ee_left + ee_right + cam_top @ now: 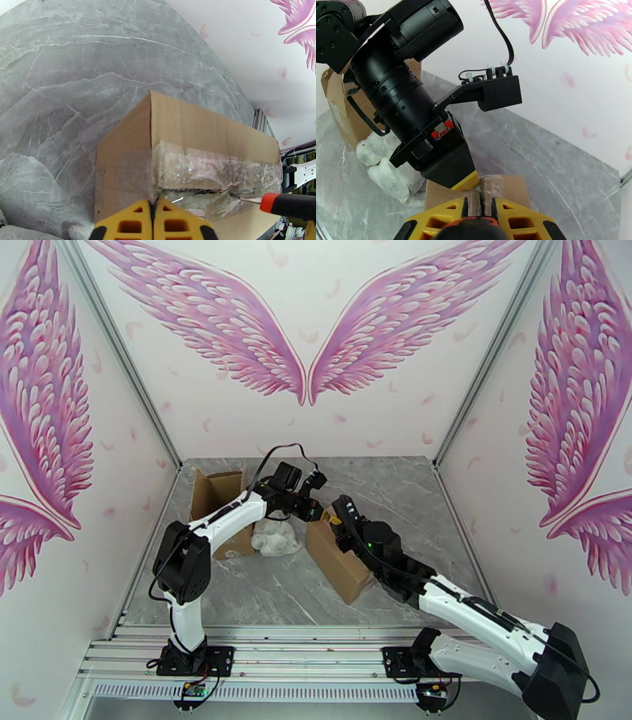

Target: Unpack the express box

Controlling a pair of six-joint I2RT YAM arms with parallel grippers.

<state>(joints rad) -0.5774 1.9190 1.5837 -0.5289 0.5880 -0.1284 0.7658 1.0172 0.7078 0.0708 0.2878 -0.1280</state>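
Taped cardboard box [338,560] sits mid-table [411,485] between the arms: left gripper [153,207] clenched empty, tips pressing its taped end, right gripper [478,201] clamped on the cutter [284,204] at the seam — we judge it light, stiff-walled, with slick tape, so brace on bare cardboard.
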